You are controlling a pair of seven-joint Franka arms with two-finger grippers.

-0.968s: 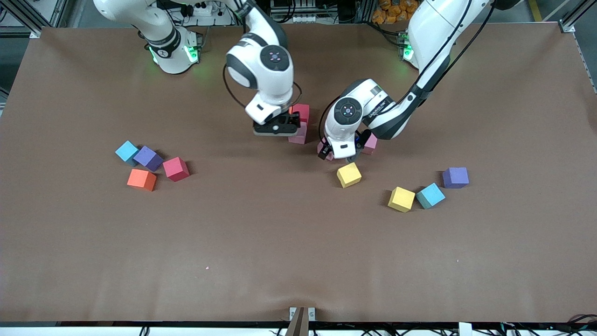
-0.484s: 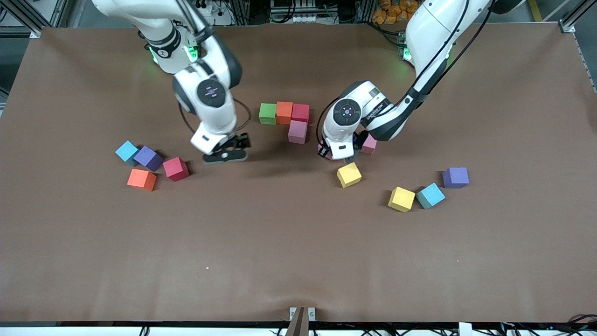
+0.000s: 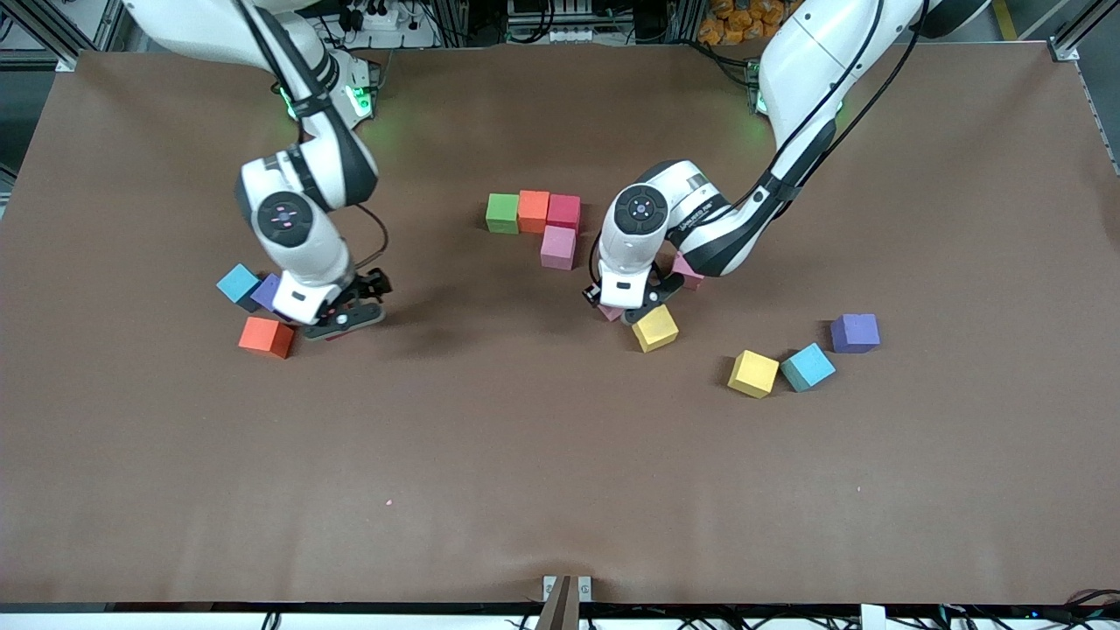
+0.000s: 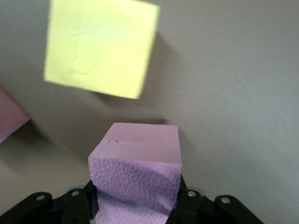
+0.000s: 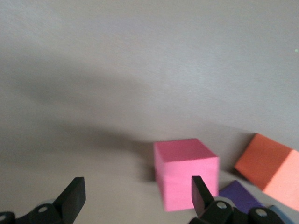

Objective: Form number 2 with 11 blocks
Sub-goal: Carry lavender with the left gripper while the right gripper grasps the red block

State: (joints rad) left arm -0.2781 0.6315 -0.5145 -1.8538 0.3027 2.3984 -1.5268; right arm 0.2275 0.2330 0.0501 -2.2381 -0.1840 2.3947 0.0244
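While left gripper (image 4: 135, 205) clamps one pink block (image 4: 135, 172), right gripper (image 5: 135, 193) gapes over one red block (image 5: 186, 172).

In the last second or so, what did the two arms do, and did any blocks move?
The right gripper left the row of blocks and swung toward the right arm's end, now open over the red block. The left gripper shut on a pink block beside the yellow block. The other blocks stayed put.
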